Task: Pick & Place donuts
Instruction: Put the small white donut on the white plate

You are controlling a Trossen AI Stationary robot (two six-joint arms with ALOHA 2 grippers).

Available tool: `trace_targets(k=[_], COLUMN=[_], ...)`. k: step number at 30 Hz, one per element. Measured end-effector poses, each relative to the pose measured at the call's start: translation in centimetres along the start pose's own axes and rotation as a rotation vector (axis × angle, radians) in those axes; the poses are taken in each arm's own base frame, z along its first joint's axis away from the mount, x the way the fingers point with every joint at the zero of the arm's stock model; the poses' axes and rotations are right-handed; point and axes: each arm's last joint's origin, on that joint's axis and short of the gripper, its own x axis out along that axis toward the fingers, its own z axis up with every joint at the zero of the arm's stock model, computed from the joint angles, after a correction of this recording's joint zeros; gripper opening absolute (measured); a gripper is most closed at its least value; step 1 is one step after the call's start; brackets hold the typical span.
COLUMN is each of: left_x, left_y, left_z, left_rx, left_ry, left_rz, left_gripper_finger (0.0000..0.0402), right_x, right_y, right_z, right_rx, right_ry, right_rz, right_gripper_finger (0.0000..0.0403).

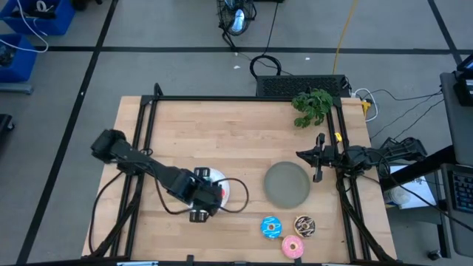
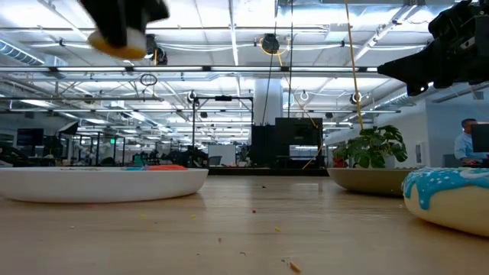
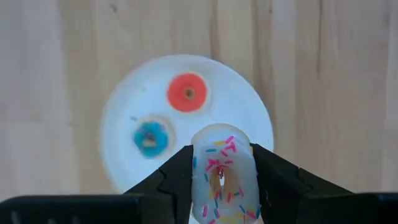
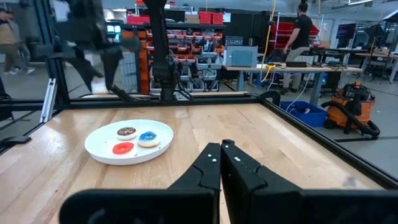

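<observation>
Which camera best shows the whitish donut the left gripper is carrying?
Left wrist view: the whitish sprinkled donut fills the gap in the left gripper, above the white plate. Low view shows only its edge; high view hides it; right wrist view shows it small and blurred.

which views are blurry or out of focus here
Low view: the left gripper with its whitish donut is smeared near the top, and the close blue donut looks soft. Left wrist view: the white plate is slightly soft. Right wrist view: the far arm is blurred.
</observation>
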Motion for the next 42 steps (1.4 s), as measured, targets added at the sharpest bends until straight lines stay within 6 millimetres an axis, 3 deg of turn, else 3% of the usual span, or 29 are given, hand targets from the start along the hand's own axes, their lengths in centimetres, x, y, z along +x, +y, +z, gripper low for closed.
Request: trace_targets(k=[10,23,29,42], left_x=[5.9,9.4,10.5,10.5], left_y=[0.6,0.8,1.3,1.4], left_z=[-2.1,-3.6,-4.2,-4.3], left_rx=[-0.059,-0.085,-0.103,-0.096], left_ry=[-0.001,-0.088,-0.095,-0.085], left_rz=[-0.086,-0.101,-0.098,-0.103], left_gripper_finger=[0.0145,0.0145,0.0145,0.0155], right_x=[0.0,0.0,0.0,0.0], right_y=[0.0,0.0,0.0,0.0], right_z=[0.0,0.0,0.0,0.0], right_rx=[0.0,0.0,0.0,0.0], right_ry=[0.0,0.0,0.0,0.0], right_rz=[-0.001,-0.002,-0.003,-0.003], right_gripper_finger=[0.0,0.0,0.0,0.0])
